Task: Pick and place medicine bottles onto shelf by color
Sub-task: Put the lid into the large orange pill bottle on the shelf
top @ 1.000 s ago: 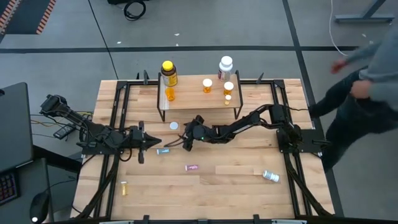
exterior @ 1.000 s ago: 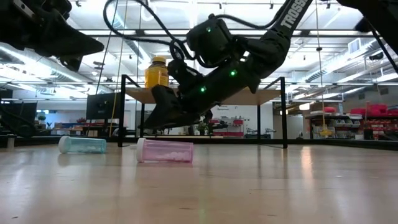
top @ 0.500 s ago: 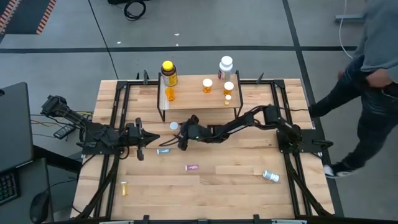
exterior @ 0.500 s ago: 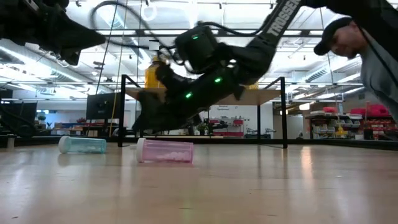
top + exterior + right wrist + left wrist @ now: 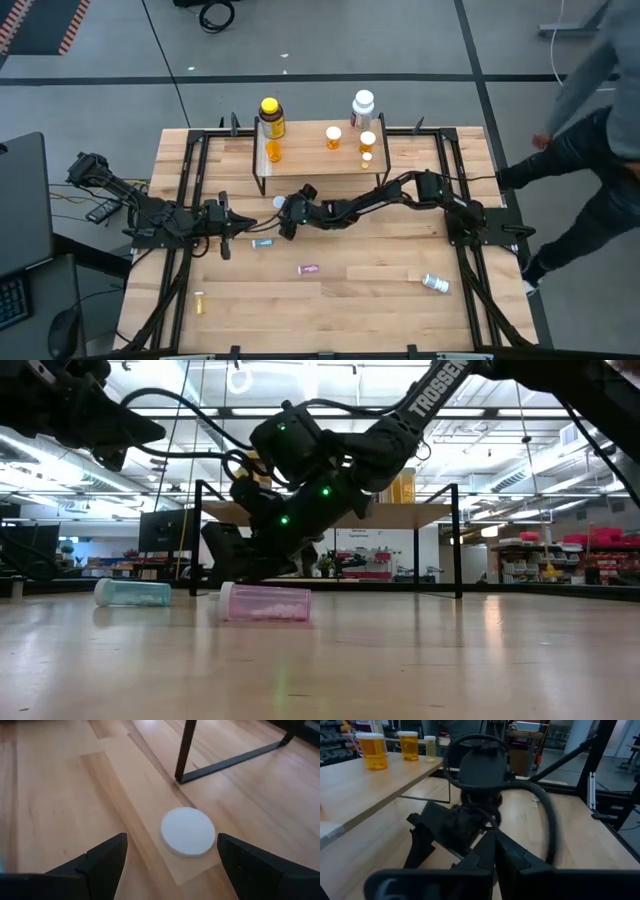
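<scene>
While the right gripper (image 5: 283, 219) is held wide open and empty over a loose white lid (image 5: 188, 831) near the shelf (image 5: 320, 148) leg at frame center, the left gripper (image 5: 228, 226) is seen shut, empty. A teal vial (image 5: 262, 242) and pink vial (image 5: 265, 602) are left on the wooden table (image 5: 350, 300). A person (image 5: 590, 130) is caught at right only from above.

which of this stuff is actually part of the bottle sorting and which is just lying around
Part of the job:
- shelf holding the big yellow bottle, big white bottle and orange vials
- loose white lid between the open right hand fingers
- teal vial, pink vial, yellow vial on the table
- left hand, shut

Lying about:
- person beside the table
</scene>
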Motion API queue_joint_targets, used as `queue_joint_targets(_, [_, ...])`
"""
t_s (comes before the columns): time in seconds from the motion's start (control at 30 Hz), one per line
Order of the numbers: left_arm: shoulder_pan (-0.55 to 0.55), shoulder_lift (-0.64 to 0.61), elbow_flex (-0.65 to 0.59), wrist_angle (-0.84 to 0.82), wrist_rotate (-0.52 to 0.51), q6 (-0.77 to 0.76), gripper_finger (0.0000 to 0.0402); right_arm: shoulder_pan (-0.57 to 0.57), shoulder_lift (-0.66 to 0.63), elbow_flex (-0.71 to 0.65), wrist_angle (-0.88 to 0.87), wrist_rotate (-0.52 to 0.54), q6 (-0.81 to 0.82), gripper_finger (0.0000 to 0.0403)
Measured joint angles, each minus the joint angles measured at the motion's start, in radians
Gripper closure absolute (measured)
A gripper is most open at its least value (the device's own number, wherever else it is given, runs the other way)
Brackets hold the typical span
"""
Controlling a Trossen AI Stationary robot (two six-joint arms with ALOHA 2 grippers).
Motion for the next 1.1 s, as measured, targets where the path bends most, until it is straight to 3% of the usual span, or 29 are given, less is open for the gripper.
queue_joint_targets(0.77, [0.037,0.000,0.000,0.044,-0.001,0.034,0.0387,-0.035,0.003,0.000,0.017,-0.049,-0.006,0.0084])
queue_joint_targets(1.1, [0.035,0.000,0.000,0.054,0.003,0.049,0.0398,-0.035,0.063,0.003,0.087,-0.050,0.000,0.0084])
